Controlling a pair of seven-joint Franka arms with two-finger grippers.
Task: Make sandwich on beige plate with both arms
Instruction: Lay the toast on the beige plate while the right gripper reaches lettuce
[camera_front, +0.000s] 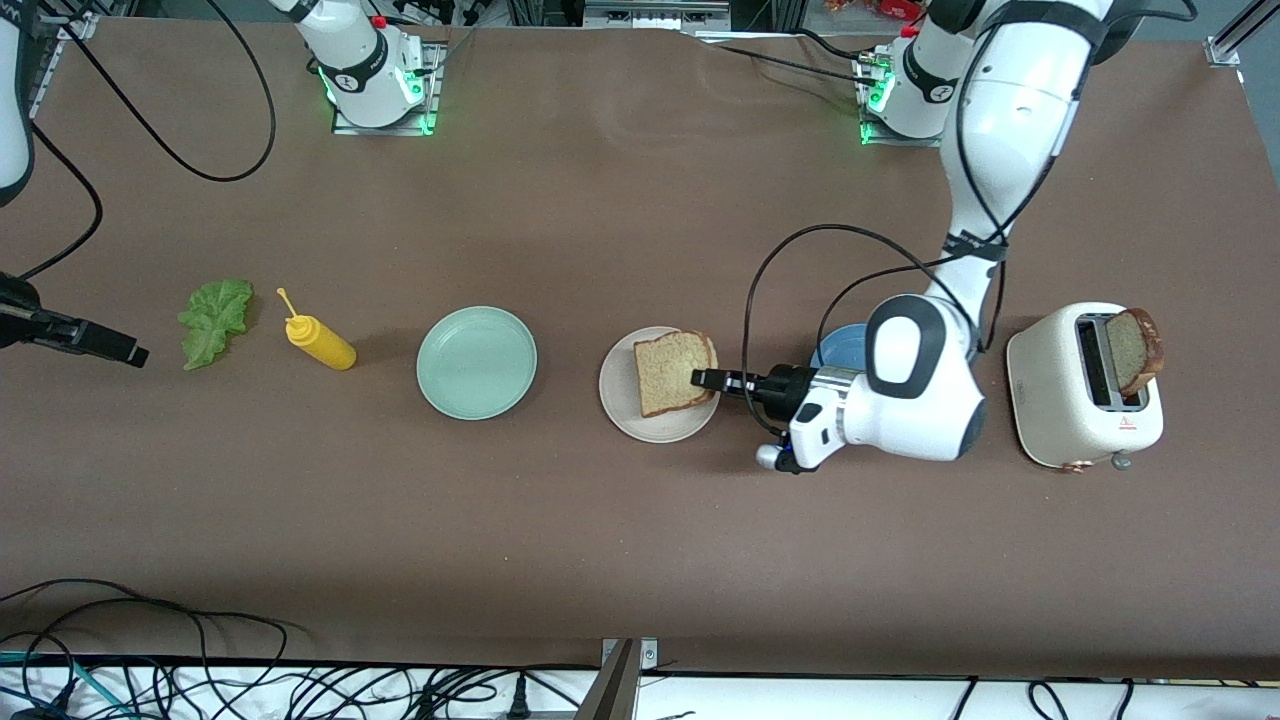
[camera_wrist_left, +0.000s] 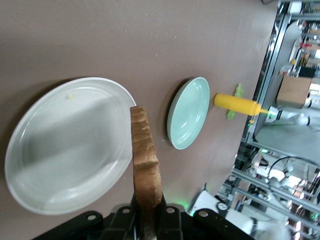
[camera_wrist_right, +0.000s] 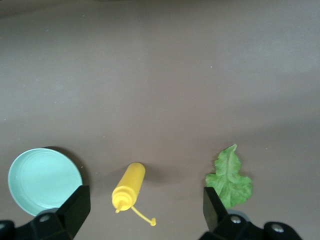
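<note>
Across the front view from its 9 o'clock edge, the right arm's black two-finger claw (camera_front: 130, 353) waits high over the brown desk (camera_front: 600, 530) at the right arm's end, its fingers (camera_wrist_right: 75, 210) spread wide and grasping nothing. Just beside it lies a ruffled green lettuce leaf (camera_front: 214, 320), flat on the desk. Next comes a yellow plastic squeeze bottle (camera_front: 318, 342) lying on its side, nozzle toward 11 o'clock. Then a round mint green plate (camera_front: 477, 362), bare. Near the centre sits the round shallow beige plate (camera_front: 628, 415), and over it a square tan bread slice with a brown crust (camera_front: 674, 372) is clenched at its 3 o'clock edge by the left arm's black claw (camera_front: 706, 379); the left wrist view shows the slice (camera_wrist_left: 146, 165) held edge-on above the plate (camera_wrist_left: 65, 150). A blue plate (camera_front: 838, 345) peeks out under the left arm. At the left arm's end stands a cream toaster (camera_front: 1085, 385) with a second bread slice (camera_front: 1135, 350) upright in its slot.
</note>
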